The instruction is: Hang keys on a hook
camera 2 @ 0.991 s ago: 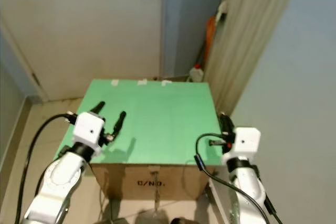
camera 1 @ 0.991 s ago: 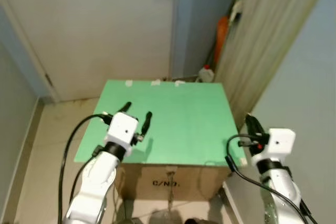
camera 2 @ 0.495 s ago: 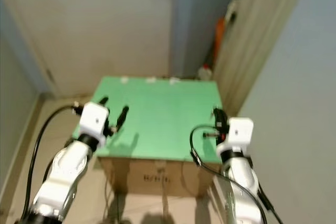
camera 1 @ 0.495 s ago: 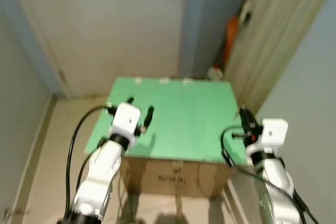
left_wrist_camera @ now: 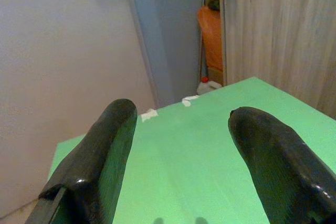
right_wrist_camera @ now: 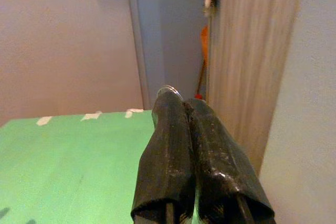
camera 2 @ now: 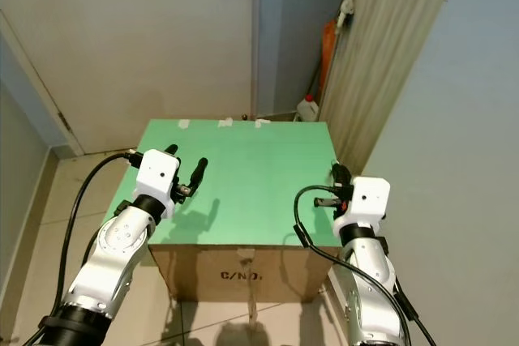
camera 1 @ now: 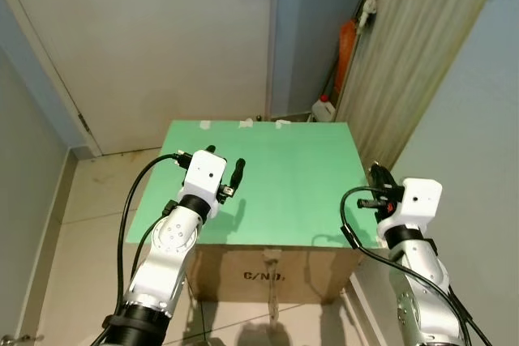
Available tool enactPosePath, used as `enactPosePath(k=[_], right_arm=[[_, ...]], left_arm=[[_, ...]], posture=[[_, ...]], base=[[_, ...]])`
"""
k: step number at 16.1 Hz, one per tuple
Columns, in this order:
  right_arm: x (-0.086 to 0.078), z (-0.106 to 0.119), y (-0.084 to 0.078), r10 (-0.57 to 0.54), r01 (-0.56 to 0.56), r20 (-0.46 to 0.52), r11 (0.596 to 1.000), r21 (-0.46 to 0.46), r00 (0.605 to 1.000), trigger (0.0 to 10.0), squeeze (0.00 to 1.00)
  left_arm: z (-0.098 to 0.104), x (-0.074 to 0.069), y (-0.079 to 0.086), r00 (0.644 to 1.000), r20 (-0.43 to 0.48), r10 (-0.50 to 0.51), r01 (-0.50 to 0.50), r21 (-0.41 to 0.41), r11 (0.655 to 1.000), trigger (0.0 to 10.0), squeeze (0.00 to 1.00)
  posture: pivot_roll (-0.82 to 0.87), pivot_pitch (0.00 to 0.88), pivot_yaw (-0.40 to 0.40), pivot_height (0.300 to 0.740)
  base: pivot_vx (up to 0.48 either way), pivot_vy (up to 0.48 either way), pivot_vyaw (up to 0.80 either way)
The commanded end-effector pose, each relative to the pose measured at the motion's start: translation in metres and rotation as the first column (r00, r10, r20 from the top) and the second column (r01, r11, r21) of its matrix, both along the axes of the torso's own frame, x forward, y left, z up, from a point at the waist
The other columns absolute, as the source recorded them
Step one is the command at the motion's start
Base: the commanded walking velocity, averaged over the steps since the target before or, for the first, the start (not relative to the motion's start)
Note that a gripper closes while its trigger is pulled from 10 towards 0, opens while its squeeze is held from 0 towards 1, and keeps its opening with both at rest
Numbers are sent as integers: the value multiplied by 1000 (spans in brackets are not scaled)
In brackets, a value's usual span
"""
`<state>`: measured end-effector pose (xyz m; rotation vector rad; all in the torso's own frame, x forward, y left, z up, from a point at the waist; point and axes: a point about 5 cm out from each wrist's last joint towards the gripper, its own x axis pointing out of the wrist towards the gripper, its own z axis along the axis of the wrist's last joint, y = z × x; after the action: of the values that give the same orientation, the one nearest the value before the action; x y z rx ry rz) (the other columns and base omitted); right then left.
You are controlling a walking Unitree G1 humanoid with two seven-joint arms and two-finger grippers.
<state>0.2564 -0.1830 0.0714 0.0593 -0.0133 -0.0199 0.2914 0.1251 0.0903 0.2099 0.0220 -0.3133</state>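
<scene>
- Keys [right_wrist_camera: 169, 89]: only a ring glints at the right gripper [right_wrist_camera: 184, 109] tips, jaws pressed together.
- Left gripper [left_wrist_camera: 181, 135] spread wide, empty, over green surface [camera 1: 300, 176].
- Best lift steadily toward the hook.

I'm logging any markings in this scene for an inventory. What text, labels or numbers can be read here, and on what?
"C/NO." is printed in dark letters on the front of the cardboard box under the green board.
The small white bottle on the floor behind has no mark that can be read; it is too small.
</scene>
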Motion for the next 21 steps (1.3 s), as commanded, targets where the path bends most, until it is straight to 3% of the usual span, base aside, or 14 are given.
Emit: enactPosePath(k=[1,7,12,21], right_arm=[[-2,2,-4,-24,23,9,1000,10,1000,10000,0],[9,2,-2,-16,16,-3,1000,8,1000,10000,0],[9,1,-1,-12,12,-7,1000,8,1000,10000,0],[7,-4,-2,-16,16,-20,1000,11,1000,10000,0]], left_arm=[[1,2,0,1000,-6,2,-2,-15,1000,10000,0],[1,8,-4,1000,3,12,-12,-17,1000,10000,0],[-2,6,-4,1000,-4,20,-20,-32,999,10000,0],[-3,7,-7,1000,-4,18,-18,-28,999,10000,0]], posture=[[-93,7,15,740],[-79,0,2,740],[-78,0,3,740],[-86,2,13,740]], base=[[0,0,0],[0,0,0],[0,0,0],[-428,0,0]])
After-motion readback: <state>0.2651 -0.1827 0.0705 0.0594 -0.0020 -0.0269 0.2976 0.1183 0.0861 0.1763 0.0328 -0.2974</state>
